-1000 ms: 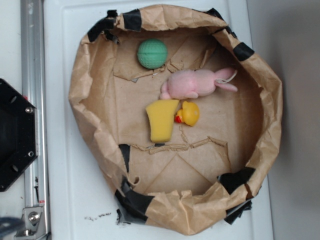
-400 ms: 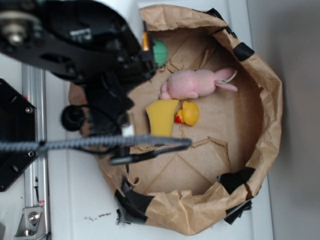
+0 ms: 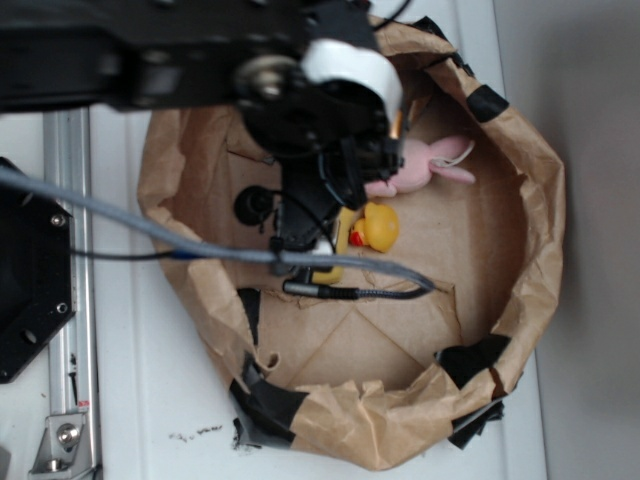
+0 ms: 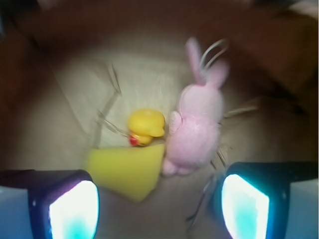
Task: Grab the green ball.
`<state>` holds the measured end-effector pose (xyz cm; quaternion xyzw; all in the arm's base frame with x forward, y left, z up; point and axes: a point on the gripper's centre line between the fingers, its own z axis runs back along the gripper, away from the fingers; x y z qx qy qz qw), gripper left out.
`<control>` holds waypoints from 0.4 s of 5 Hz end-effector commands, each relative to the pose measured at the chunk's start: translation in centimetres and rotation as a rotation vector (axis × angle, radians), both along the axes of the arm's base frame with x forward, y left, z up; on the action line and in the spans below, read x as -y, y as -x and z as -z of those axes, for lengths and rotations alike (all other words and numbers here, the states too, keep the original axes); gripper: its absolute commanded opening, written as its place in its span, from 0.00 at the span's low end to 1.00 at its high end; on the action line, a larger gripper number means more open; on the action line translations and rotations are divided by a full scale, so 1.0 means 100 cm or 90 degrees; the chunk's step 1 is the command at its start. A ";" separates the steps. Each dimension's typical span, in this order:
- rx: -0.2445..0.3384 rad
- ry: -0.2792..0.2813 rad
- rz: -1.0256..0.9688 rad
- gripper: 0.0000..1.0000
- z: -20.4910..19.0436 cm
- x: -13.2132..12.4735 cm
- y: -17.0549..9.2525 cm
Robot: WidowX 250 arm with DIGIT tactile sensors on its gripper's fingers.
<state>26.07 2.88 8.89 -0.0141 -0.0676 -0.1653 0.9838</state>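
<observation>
Two fingers of the claw are seen at the lower corners of the wrist view, set wide apart with nothing held between them; the claw is spread and empty. Directly under the gap, as seen from the wrist, a pink plush rabbit is recorded lying on its side, ears pointing away from the camera. A yellow rubber duck is noted touching the rabbit's flank, and a yellow sponge wedge lies just beside the duck, nearest the left finger.

From the exterior view, the black arm is seen stretched over the upper left part of a crumpled brown paper bowl, patched with black tape. Part of the rabbit and the duck remain visible past the arm, while most of the sponge is covered.

A sliver of the green ball is seen beside the right finger in the wrist view; in the exterior view the upper left region of the bowl is hidden by the arm, so the ball is not seen there.

The bowl rests on a white bench, with a metal rail along its left edge.
</observation>
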 end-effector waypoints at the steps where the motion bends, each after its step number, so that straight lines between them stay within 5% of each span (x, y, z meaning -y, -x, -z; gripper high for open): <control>1: -0.017 -0.055 0.145 1.00 0.003 -0.003 0.010; 2: -0.028 -0.076 0.143 1.00 0.003 -0.030 0.014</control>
